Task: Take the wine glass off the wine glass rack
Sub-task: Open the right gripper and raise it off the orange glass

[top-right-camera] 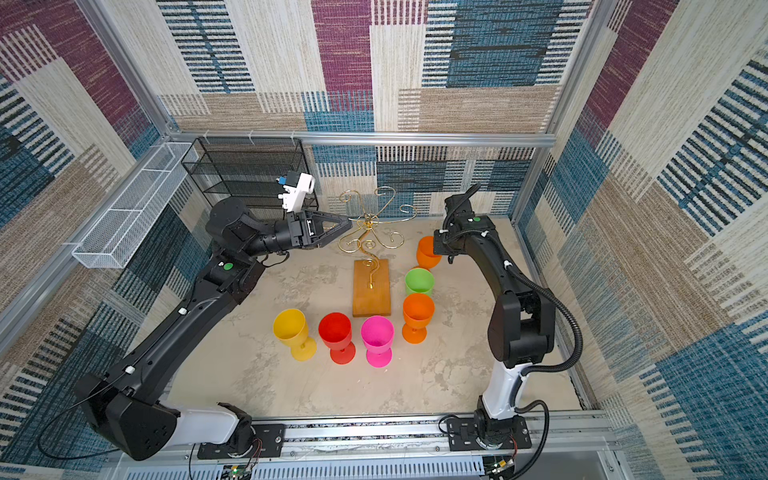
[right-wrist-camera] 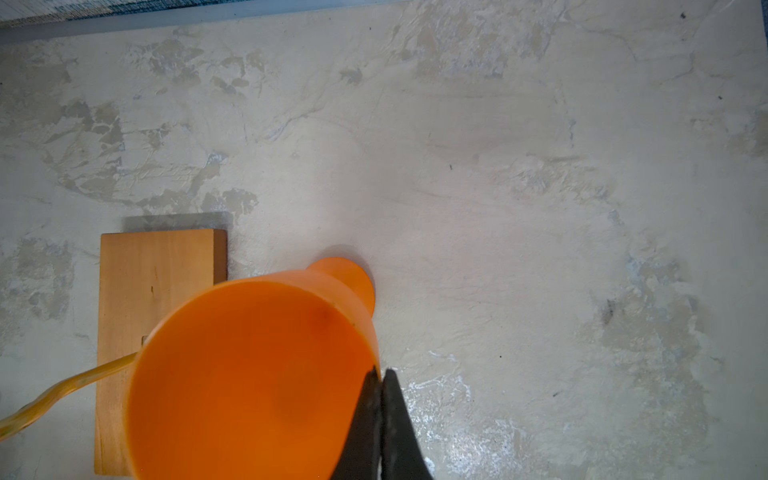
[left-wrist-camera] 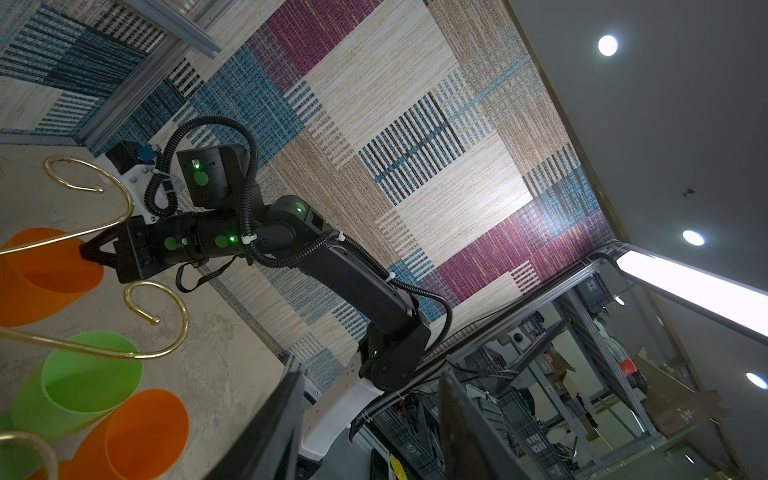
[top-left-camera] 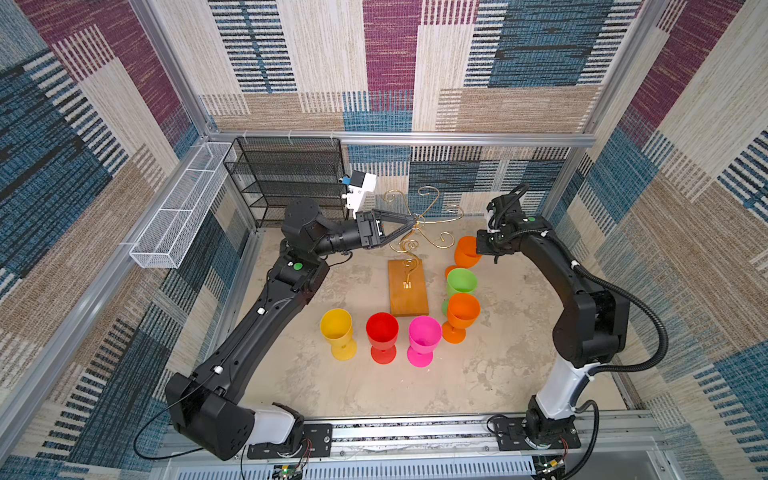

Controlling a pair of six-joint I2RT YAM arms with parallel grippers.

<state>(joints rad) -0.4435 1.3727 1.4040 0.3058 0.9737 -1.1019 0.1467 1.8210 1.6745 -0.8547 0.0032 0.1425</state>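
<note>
The wine glass rack (top-left-camera: 409,286) is a gold wire stand on a wooden base (top-right-camera: 372,286) mid-table; no glass hangs on its scroll arms (left-wrist-camera: 158,316). An orange wine glass (top-left-camera: 465,253) is upright just right of the rack, bowl opening upward. My right gripper (right-wrist-camera: 380,374) is shut on the glass rim (right-wrist-camera: 249,374), one finger inside the bowl and one outside. The glass's foot (right-wrist-camera: 345,276) is close over the table; contact is unclear. My left gripper (top-left-camera: 413,224) reaches in from the left at the rack's top, open, nothing between its fingers (left-wrist-camera: 266,432).
Yellow (top-left-camera: 337,332), red (top-left-camera: 382,332) and pink (top-left-camera: 424,334) glasses stand in a row in front of the rack. A green (top-left-camera: 460,282) and a second orange glass (top-left-camera: 462,311) stand to its right. A black mesh shelf (top-left-camera: 291,178) and white wire basket (top-left-camera: 178,208) are back left.
</note>
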